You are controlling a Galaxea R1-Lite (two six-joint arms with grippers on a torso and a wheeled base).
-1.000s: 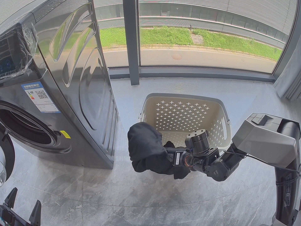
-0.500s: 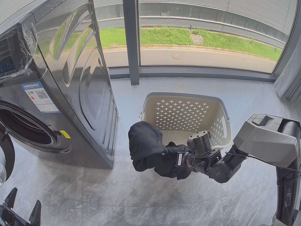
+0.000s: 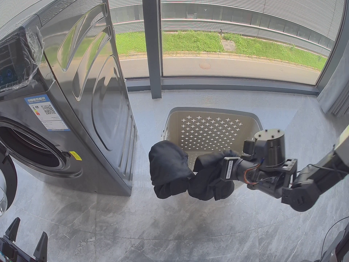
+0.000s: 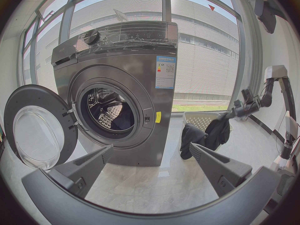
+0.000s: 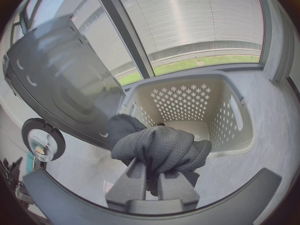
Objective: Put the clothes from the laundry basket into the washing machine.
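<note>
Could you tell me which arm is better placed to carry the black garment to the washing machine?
Right: the right gripper is shut on the black mesh garment at the beige perforated laundry basket; the left gripper is open and empty.

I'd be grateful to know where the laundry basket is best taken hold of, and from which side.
Probably the long handle slot in the laundry basket wall away from the washing machine, from above: that rim is bare, while the black garment drapes the opposite corner.

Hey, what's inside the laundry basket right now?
The laundry basket shows bare star-punched walls and a pale floor patch. A black garment, gripped by the right gripper, hangs over its near-left rim and hides the near part of the floor.
</note>
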